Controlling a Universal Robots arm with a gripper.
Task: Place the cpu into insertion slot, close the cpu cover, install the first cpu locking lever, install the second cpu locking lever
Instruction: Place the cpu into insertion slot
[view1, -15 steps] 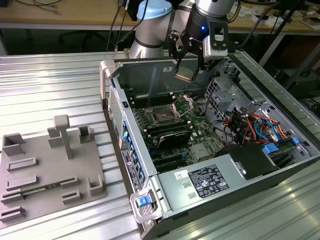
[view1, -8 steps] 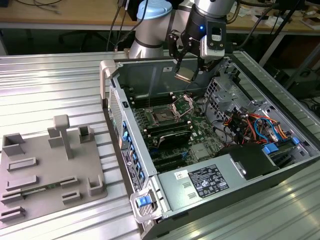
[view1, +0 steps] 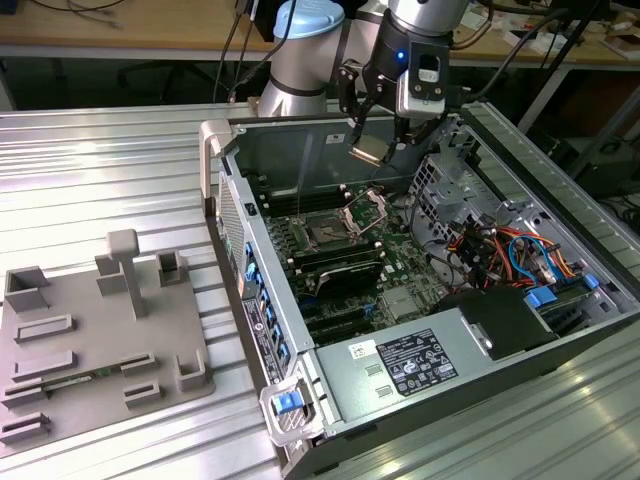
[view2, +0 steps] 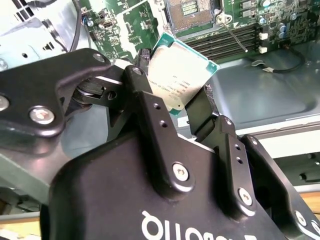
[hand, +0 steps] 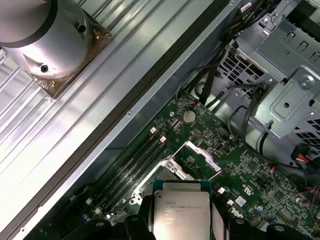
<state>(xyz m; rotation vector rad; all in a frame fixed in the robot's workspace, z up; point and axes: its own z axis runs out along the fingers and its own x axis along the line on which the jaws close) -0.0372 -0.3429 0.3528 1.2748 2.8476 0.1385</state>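
1. Right now, the cpu (view2: 180, 75) is hanging in the air above the open computer case (view1: 262, 300), with its silver-grey top facing the second wrist view.
2. The pincer (view2: 175, 92) is clamping the cpu by two opposite edges, with one black finger (view2: 145, 105) pressing on each side.
3. The insertion slot (view1: 327, 232) is lying uncovered on the green motherboard (view1: 405, 272), below the cpu and well apart from it.
4. The cpu cover (view1: 368, 208) is standing tipped up on its hinge at the slot's right edge in the exterior view, between the slot and the perforated metal drive cage.
5. A thin locking lever (view2: 232, 31) is sticking up beside the slot in the second wrist view.
6. Long black memory slots (view1: 335, 262) are running just beside the socket.
7. A perforated metal drive cage (view1: 450, 180) is rising near the pincer on the exterior view's right, with coloured cables (view1: 505, 245) trailing beyond it.
8. The grey power supply box (view1: 410, 365) is sitting at the case's near end.
9. A grey parts fixture (view1: 90, 340) is resting on the ribbed metal tabletop (view1: 100, 170), on the exterior view's left.
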